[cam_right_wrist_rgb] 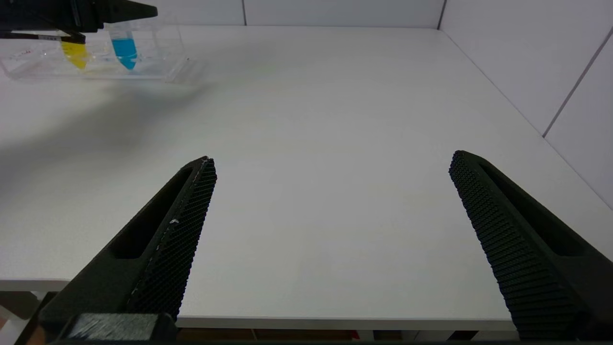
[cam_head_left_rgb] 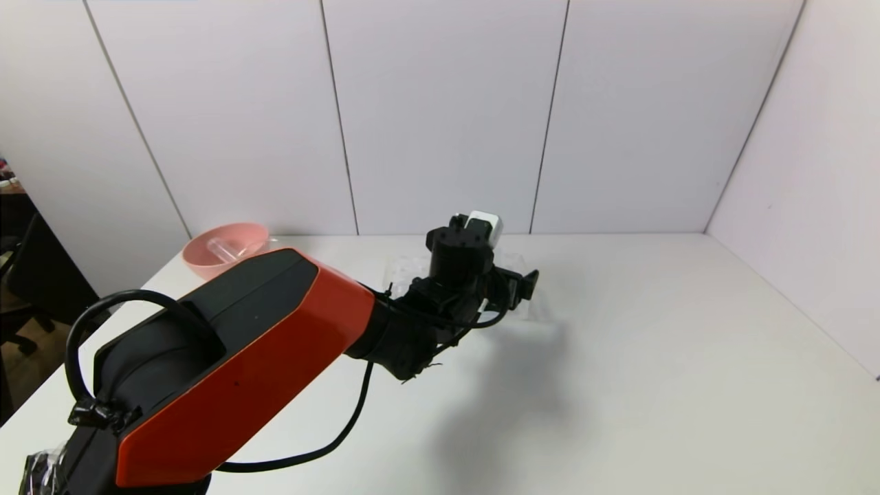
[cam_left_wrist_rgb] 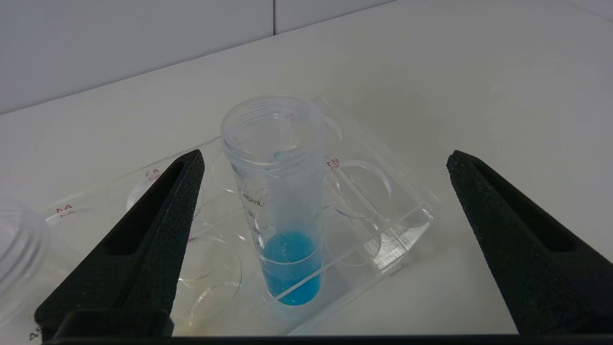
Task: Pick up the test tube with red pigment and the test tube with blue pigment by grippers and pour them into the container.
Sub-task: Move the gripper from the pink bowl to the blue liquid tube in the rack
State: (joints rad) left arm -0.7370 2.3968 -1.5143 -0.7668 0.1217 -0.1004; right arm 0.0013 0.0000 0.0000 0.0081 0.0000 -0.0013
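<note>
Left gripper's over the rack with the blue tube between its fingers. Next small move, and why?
Probably ease the left gripper forward and down, then close. Its fingers stand wide open on either side of the test tube with blue pigment, touching nothing, and the tube stands upright in the clear rack. The right gripper hangs open near the table edge, idle.

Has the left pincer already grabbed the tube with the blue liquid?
No: the left pincer is open, its fingers apart on either side of the blue tube, which stands in the clear rack.

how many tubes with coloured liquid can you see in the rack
2: the test tube with blue pigment stands between the open left pincer's fingers; a yellow tube stands beside it. Others may be hidden by the arm.
</note>
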